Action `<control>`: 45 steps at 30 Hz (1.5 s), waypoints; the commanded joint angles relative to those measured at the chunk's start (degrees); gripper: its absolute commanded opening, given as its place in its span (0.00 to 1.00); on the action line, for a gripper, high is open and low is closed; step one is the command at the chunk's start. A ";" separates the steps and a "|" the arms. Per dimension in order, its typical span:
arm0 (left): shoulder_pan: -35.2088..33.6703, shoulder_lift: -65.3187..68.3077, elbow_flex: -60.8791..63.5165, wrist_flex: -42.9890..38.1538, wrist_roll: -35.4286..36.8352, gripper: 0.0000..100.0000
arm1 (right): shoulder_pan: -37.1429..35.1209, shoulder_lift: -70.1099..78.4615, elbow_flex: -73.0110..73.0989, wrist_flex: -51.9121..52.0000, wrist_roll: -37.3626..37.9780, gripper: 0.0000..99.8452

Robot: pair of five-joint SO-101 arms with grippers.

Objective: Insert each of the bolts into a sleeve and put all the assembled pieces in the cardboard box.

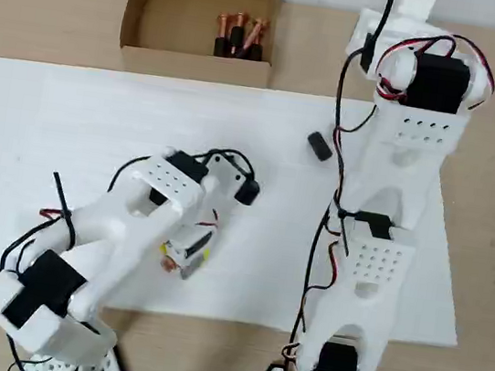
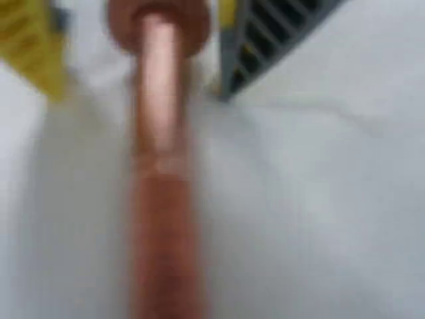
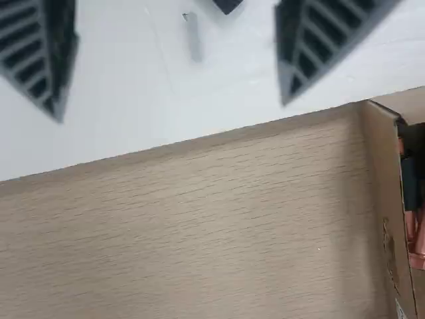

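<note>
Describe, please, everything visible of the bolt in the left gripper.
The bolt is copper-coloured, seemingly metal: a smooth round shaft with a wider head, no sleeve on it. The left gripper holds it by the head end, between a yellow finger and a grey ribbed finger, above the white sheet.

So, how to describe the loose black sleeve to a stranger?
Find the white sheet. Beside the right arm, on the sheet's side nearest the cardboard box, lies a short black sleeve. It lies alone, all black; the box's pieces show copper.
</note>
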 commanded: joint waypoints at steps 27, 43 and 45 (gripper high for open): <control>-10.99 -1.19 -45.98 26.81 -8.70 0.01 | 1.10 -1.01 -2.95 0.79 -0.62 0.25; -28.22 0.48 -48.00 21.10 74.90 0.01 | 0.57 -0.92 -2.86 0.79 -3.60 0.25; -26.64 0.66 -49.05 19.96 75.08 0.01 | 0.57 -0.92 -2.86 0.79 -3.87 0.25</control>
